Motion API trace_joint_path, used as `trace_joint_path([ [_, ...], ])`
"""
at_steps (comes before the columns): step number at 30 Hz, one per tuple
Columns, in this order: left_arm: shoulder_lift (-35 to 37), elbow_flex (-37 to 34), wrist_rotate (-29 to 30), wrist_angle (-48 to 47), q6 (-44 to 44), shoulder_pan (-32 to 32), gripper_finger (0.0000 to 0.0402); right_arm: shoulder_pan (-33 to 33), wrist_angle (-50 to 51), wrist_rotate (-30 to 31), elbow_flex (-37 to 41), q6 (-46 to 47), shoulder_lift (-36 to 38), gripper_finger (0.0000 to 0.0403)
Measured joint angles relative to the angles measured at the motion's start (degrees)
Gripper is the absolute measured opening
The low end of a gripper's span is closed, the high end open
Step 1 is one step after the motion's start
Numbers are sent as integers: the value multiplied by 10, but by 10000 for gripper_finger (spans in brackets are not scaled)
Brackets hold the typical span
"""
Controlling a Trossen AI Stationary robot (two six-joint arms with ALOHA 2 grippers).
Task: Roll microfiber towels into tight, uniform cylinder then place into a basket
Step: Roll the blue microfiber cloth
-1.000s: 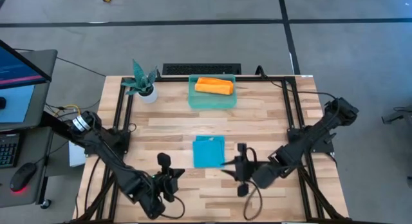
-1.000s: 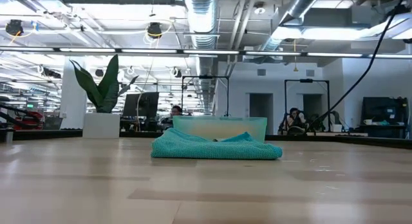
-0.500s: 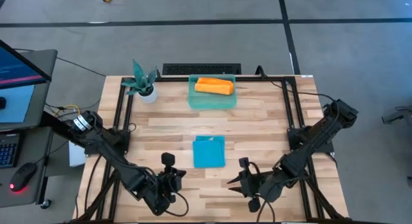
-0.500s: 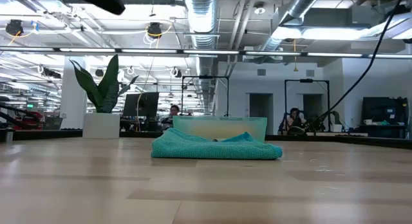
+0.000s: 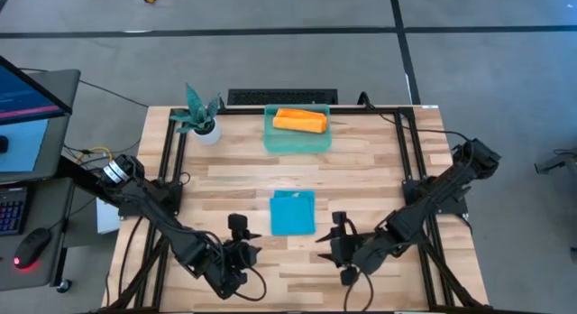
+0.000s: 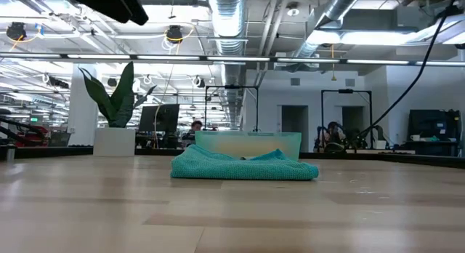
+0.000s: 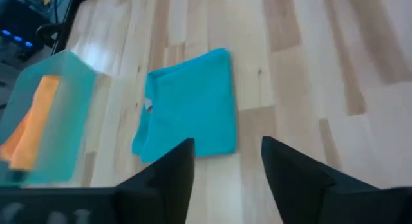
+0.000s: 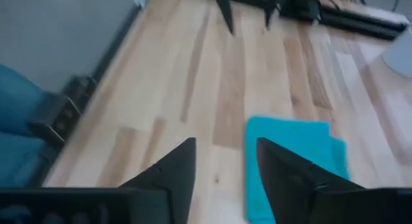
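The teal-blue microfiber towel (image 5: 293,213) lies flat and folded on the wooden table, a little near of its middle; it also shows in the low view (image 6: 243,166) and in both wrist views (image 7: 190,121) (image 8: 290,159). The orange towel (image 5: 299,121) lies rolled inside the teal basket (image 5: 297,141) at the far edge. My left gripper (image 5: 242,237) hovers open to the near left of the teal towel, its fingers apart in its wrist view (image 7: 225,159). My right gripper (image 5: 339,246) hovers open to the towel's near right (image 8: 225,156). Neither touches the cloth.
A potted plant (image 5: 200,120) stands at the far left corner, left of the basket. A dark keyboard (image 5: 281,97) lies beyond the far edge. Black frame rails run along the table's left (image 5: 167,170) and right (image 5: 410,161) sides. Bare wood surrounds the teal towel.
My right gripper has drawn back from the teal towel's right edge toward the table's near edge, then come partway forward again. My left gripper has edged a little toward the towel. The towel has kept its place and shape.
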State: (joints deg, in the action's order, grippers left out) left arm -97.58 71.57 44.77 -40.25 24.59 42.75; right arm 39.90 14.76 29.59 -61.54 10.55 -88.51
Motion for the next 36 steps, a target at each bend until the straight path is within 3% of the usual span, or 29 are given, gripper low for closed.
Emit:
trace_joint_path([
  [5, 0, -64, 4, 130, -64, 0, 184, -12, 16, -7, 1, 14, -35, 218],
  [12, -1, -172, 35, 365, -168, -7, 185, -23, -12, -12, 0, -20, -127, 219],
  [21, -1, -229, -54, 436, -168, -50, 185, -55, -22, -12, -10, -20, -197, 216],
  [36, -1, -242, -83, 480, -207, -87, 185, -99, 0, -23, -10, 15, -207, 216],
])
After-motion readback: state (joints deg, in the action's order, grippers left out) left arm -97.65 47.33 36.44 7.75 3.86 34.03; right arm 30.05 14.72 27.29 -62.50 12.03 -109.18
